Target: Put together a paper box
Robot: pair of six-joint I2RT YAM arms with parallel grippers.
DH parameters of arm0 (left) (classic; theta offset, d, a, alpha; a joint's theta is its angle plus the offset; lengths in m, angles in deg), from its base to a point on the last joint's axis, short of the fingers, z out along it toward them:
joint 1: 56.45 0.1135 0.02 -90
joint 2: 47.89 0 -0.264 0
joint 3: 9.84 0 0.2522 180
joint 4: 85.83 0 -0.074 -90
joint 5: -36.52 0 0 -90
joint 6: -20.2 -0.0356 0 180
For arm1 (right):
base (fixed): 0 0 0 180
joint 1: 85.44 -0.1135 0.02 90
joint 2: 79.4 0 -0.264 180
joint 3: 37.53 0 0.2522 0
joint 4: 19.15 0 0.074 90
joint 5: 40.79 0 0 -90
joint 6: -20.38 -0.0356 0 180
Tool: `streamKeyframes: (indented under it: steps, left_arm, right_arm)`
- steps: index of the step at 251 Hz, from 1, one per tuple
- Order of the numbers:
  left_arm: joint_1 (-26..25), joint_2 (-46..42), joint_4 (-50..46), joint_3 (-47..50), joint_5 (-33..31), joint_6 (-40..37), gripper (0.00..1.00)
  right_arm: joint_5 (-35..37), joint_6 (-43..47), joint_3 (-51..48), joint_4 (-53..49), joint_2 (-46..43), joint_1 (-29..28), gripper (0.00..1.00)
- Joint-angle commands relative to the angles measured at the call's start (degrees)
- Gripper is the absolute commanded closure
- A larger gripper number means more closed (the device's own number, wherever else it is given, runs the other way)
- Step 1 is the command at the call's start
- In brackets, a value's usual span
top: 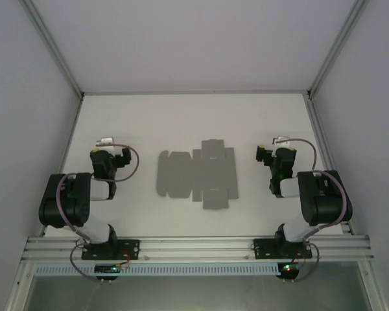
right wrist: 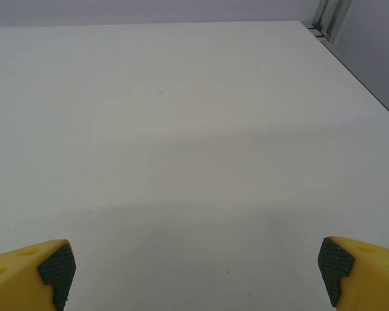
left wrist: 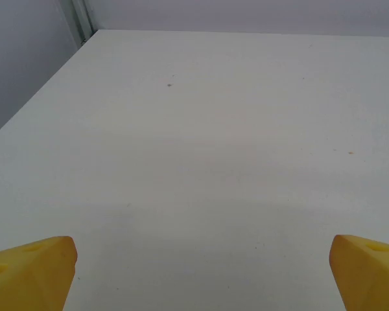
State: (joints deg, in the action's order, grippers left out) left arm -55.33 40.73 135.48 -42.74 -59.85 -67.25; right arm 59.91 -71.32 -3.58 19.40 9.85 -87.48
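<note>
One flat grey sheet of cut cardboard, the paper box (top: 198, 175), lies unfolded at the centre of the top view on the white desk (top: 181, 116), with its flaps and tabs spread out (all lying flat). The left pincer (left wrist: 201, 259) is spread wide and holds nothing, its yellow fingers (left wrist: 32, 272) at the lower corners of its own view. The right pincer (right wrist: 194, 259) is just as wide and empty, with dark green pads (right wrist: 57, 267) on its fingers. In the top view the left arm (top: 68, 201) and right arm (top: 321, 197) flank the cardboard, well apart from it.
</note>
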Motion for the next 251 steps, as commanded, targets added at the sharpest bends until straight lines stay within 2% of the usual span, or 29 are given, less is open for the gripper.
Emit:
streamKeyframes:
  steps: [1,196,220,251]
  left_arm:
    - [0.2,-0.4,0.3,-0.8,1.0,-0.4,0.01]
    - [0.2,-0.6,0.3,-1.1,0.6,-0.2,0.01]
    - [0.3,-4.3,-6.9,-3.2,-1.1,0.6,0.0]
    - [0.4,-10.6,-17.0,-6.5,-0.5,0.5,0.01]
  right_arm:
    - [-0.4,0.5,0.5,-0.1,-0.2,0.3,0.01]
    - [-1.8,0.4,0.1,0.0,-1.1,0.8,0.01]
    - [-1.2,0.4,0.2,-3.9,-5.5,0.7,0.01]
    - [-2.9,0.2,2.6,-14.5,-13.0,1.0,0.01]
